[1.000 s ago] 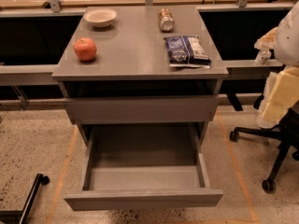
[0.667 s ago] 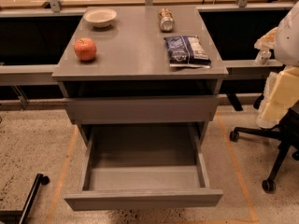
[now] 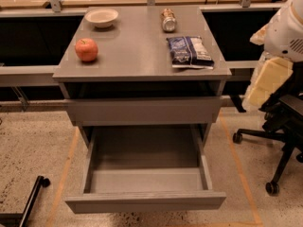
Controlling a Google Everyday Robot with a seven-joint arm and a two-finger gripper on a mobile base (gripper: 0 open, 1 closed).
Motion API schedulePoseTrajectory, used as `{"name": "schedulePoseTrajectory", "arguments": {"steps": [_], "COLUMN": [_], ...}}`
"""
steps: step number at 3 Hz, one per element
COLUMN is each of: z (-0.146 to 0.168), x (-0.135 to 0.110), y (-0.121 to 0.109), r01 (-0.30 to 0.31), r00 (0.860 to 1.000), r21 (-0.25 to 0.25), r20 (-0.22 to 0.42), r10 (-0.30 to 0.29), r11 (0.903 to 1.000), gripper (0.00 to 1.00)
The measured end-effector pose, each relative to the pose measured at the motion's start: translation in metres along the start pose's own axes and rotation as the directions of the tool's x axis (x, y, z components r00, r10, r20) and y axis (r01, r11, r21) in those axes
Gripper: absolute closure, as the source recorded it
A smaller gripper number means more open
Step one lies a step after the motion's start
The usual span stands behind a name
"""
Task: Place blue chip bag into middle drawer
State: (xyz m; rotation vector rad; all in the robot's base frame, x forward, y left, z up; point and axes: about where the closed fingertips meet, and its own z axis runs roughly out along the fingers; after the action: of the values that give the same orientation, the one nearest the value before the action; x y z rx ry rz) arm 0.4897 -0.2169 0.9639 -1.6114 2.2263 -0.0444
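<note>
The blue chip bag [image 3: 188, 51] lies flat on the right side of the grey cabinet top [image 3: 137, 56], near the front edge. The middle drawer [image 3: 144, 202] is pulled out wide and nothing lies in it. The upper grey drawer front [image 3: 142, 110] above it is closed. My arm's white and cream shell [image 3: 272, 65] shows at the right edge, beside and right of the cabinet. My gripper is in view.
A red apple [image 3: 86, 49], a white bowl [image 3: 102, 17] and a small metal can [image 3: 168, 20] sit on the cabinet top. A black office chair base [image 3: 279, 145] stands on the floor at the right. A black bar [image 3: 28, 202] lies at the lower left.
</note>
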Motion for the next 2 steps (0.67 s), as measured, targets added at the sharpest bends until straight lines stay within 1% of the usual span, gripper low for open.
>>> {"name": "schedulePoseTrajectory", "arguments": {"steps": [1,2], "z": [0.029,0.039], "x": [-0.005,-0.005], "y": [-0.045,-0.061], "r01": [-0.056,-0.07], "r00": [0.997,0.995], "r21": [-0.014,-0.015], "r20": [0.055,0.071], "r10": [0.056,0.071], "r11": [0.9984,0.9975], "gripper": [0.0,0.0]}}
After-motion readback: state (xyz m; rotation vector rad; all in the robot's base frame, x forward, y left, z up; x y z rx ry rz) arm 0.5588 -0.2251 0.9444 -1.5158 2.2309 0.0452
